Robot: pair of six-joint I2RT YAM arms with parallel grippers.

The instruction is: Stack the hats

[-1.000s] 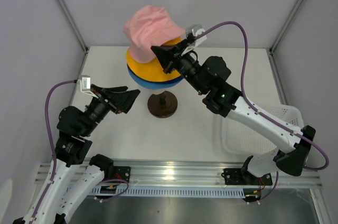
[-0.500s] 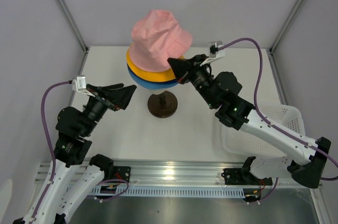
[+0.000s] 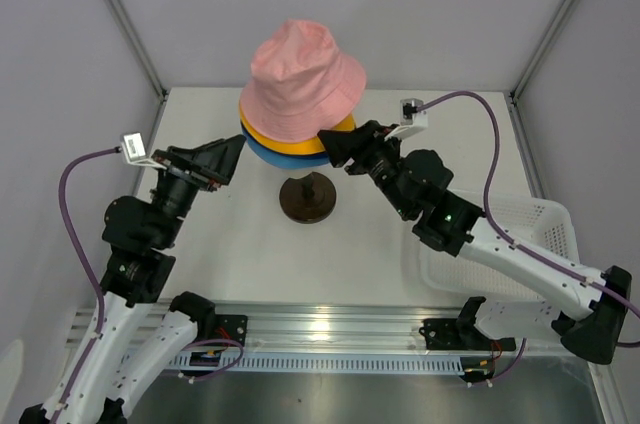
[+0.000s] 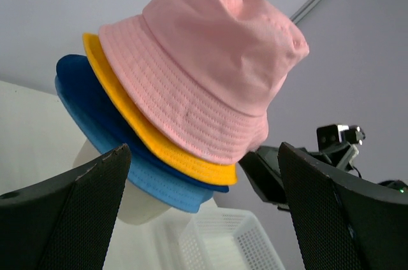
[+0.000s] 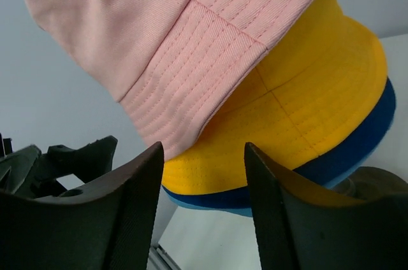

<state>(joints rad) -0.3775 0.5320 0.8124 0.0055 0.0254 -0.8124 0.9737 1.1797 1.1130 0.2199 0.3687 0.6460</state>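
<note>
The pink hat (image 3: 300, 79) sits on top of the yellow hat (image 3: 256, 126), the navy hat (image 4: 83, 85) and the light blue hat (image 3: 290, 157), all stacked on the cream mannequin head (image 4: 137, 203). Just right of the brims my right gripper (image 3: 328, 144) stands open, and nothing lies between its fingers (image 5: 137, 181). In the right wrist view the pink hat's brim (image 5: 159, 41) overlaps the yellow hat (image 5: 299, 111). To the left of the stack my left gripper (image 3: 230, 159) is open and empty, a short way from the hats.
The head's dark round base (image 3: 308, 199) stands on the white table (image 3: 250, 244) below the stack. A white mesh basket (image 3: 540, 219) lies at the right, under the right arm. Grey walls close in behind the hats.
My right gripper has opened and let go of the pink hat, which has settled over the yellow one. The right arm drew back to the right. The left gripper rose nearer the stack.
</note>
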